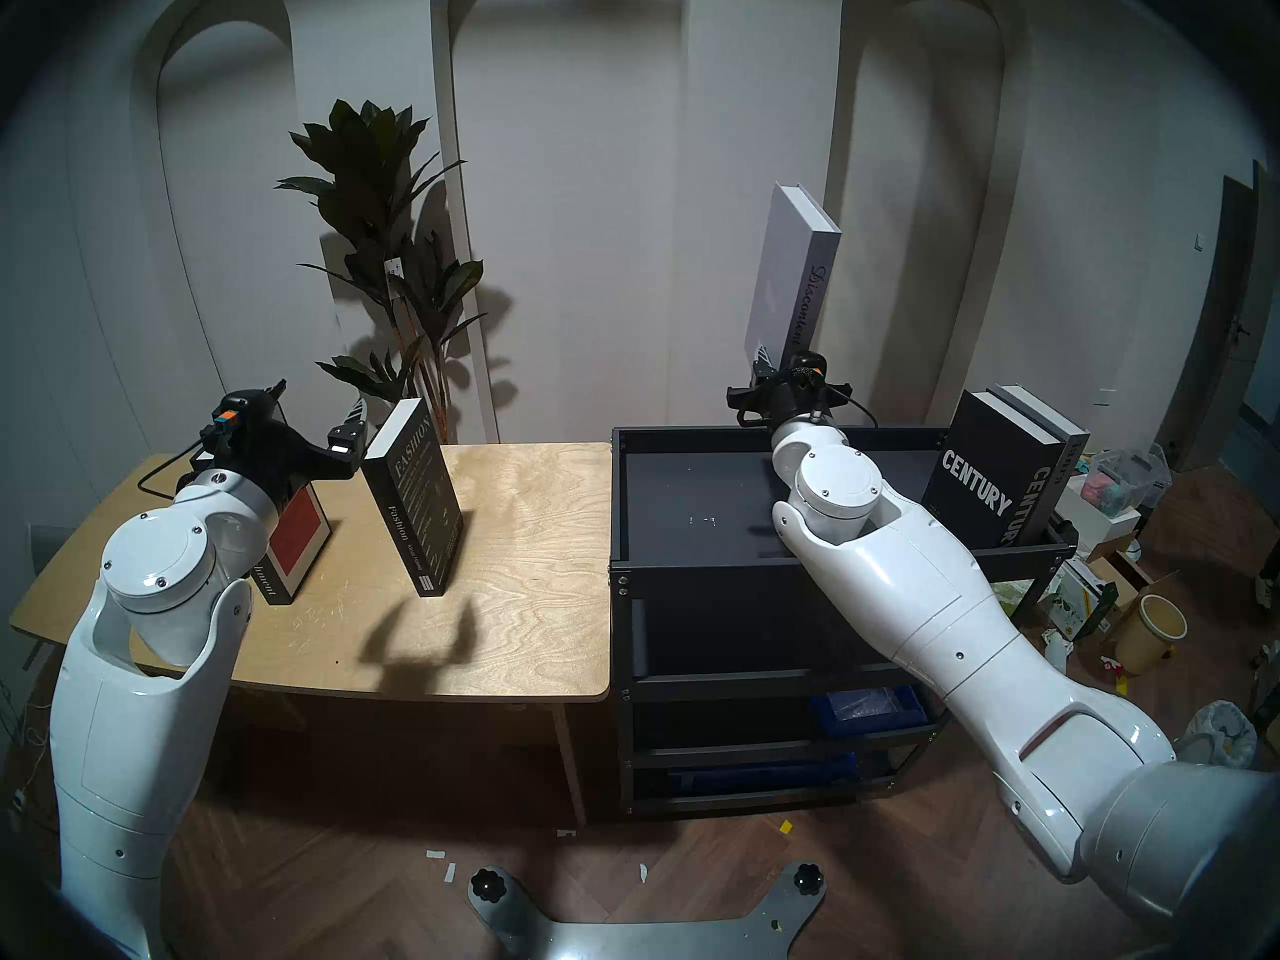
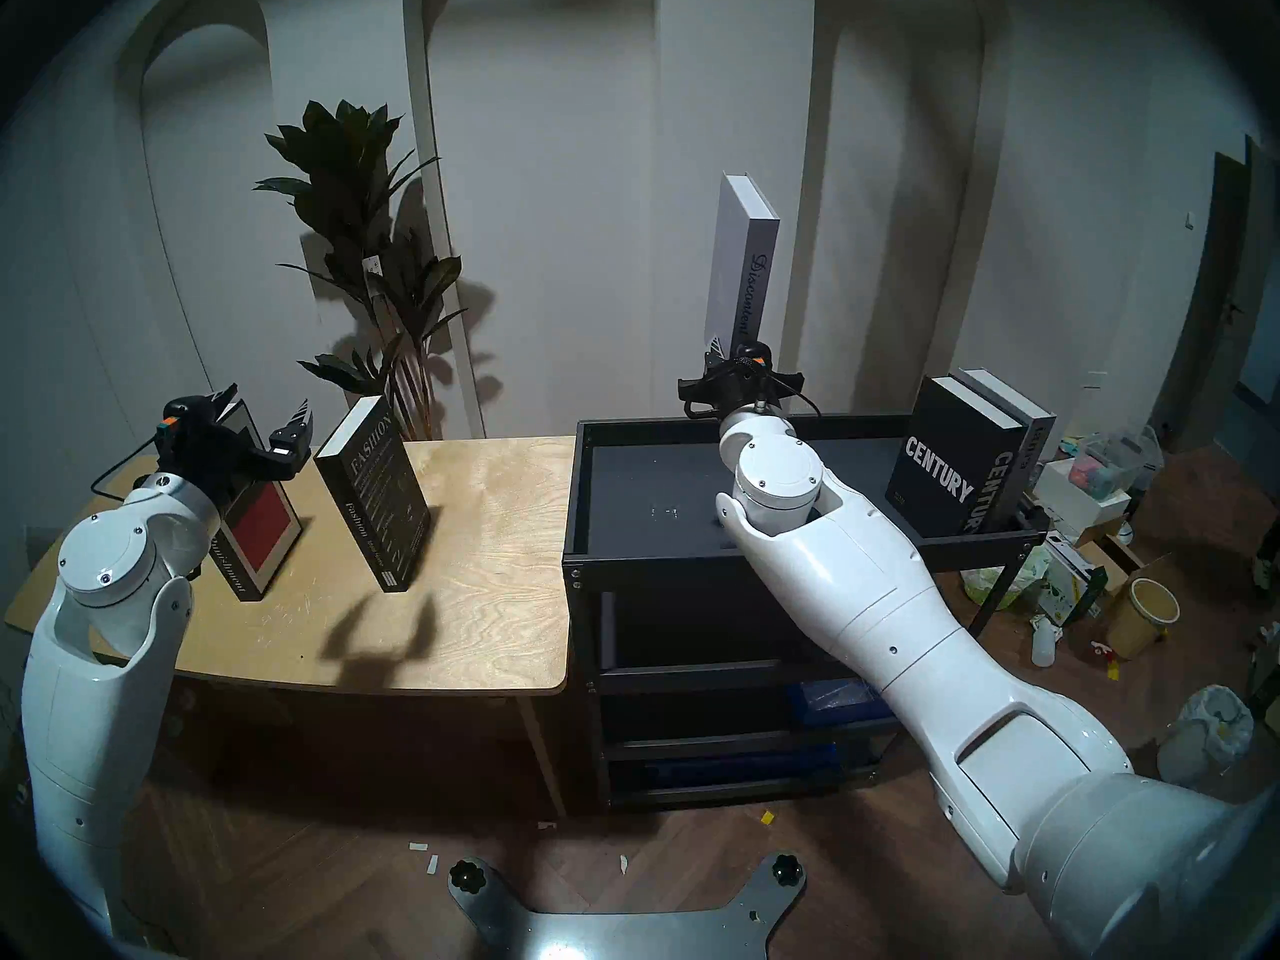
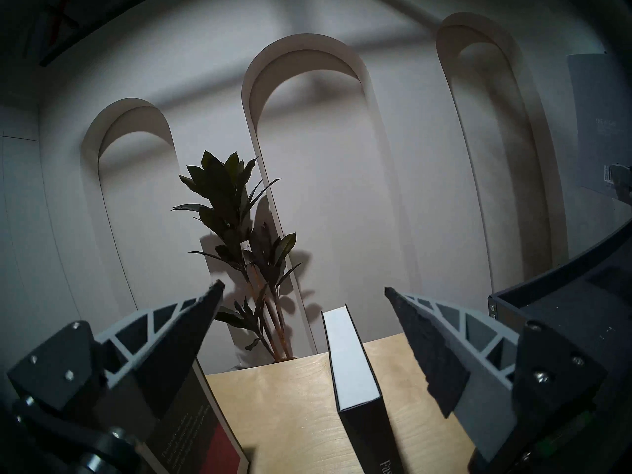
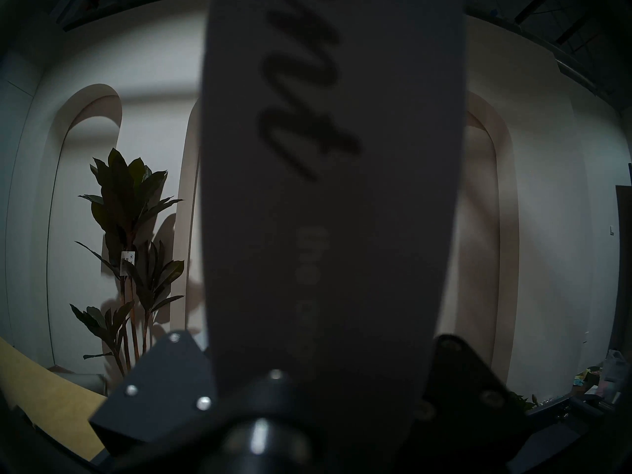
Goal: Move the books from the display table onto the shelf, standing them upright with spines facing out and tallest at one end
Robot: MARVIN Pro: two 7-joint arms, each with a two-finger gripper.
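Right gripper (image 1: 779,377) jaws clamped on Discontent book (image 1: 796,273) low end: tall, stiff, top-heavy, may swing. Left gripper (image 3: 304,322) jaws apart near Fashion book (image 1: 414,498); grip its covers mid-height.

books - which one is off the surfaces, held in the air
The grey Discontent book, gripped at its bottom by the right claw above the shelf; the rest stand on surfaces.

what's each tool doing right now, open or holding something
Left tool: open, empty, by the Fashion book.
Right tool: shut on the Discontent book, upright.
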